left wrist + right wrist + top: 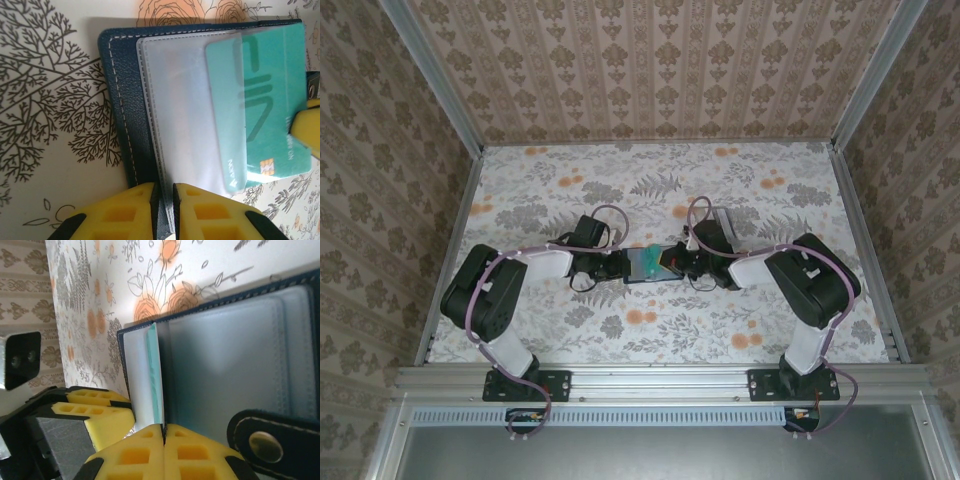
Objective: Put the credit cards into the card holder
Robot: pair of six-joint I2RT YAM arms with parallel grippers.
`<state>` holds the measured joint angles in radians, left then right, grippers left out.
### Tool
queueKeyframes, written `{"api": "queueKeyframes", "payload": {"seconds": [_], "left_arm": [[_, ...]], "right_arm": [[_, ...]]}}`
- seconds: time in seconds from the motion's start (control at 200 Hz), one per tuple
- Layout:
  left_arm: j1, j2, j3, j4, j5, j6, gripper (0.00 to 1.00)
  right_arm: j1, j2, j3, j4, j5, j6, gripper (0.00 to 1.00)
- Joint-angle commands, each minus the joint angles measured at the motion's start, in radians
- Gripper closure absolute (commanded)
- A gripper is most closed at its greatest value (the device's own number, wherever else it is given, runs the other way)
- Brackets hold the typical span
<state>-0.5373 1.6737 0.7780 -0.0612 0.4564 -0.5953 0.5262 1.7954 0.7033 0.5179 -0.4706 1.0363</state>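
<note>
The dark navy card holder [638, 275] lies open mid-table between both grippers. My left gripper [163, 192] is shut on its near edge, pinching the navy cover [122, 100] and a clear plastic sleeve [180, 110]. A teal-green credit card [272, 100] sits partly inside that sleeve, its chip end sticking out. My right gripper [164, 429] is shut on this card [154, 375], seen edge-on against the holder's inside [225, 355]. From above, the teal card [649, 260] shows between the left gripper [618, 264] and the right gripper [676, 262].
The holder's snap tab [270, 442] hangs close to my right fingers. A yellow finger of the right gripper [307, 130] touches the card's outer edge. The flowered table [650, 190] stretches back to patterned walls and metal rails.
</note>
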Motion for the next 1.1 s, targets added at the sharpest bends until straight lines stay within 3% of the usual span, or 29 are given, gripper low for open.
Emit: {"api": "queueKeyframes", "payload": {"seconds": [0.0,0.3,0.58,0.87,1.095], "left_arm": [[-0.007,-0.032,-0.026,-0.021,0.007,-0.030,0.82],[0.010,-0.034,-0.046,-0.006,-0.003,-0.024,0.82],[0.034,-0.057,-0.056,-0.015,0.003,-0.027,0.82],[0.039,-0.048,-0.070,0.033,0.025,-0.036,0.82],[0.036,-0.043,-0.090,0.082,0.042,-0.066,0.83]], "right_arm": [[0.021,0.011,0.023,-0.085,0.042,-0.006,0.93],[0.041,-0.013,0.117,-0.311,0.084,-0.139,0.74],[0.072,-0.070,0.188,-0.545,0.212,-0.252,0.70],[0.114,-0.023,0.245,-0.568,0.215,-0.290,0.73],[0.150,0.002,0.298,-0.637,0.285,-0.330,0.61]]}}
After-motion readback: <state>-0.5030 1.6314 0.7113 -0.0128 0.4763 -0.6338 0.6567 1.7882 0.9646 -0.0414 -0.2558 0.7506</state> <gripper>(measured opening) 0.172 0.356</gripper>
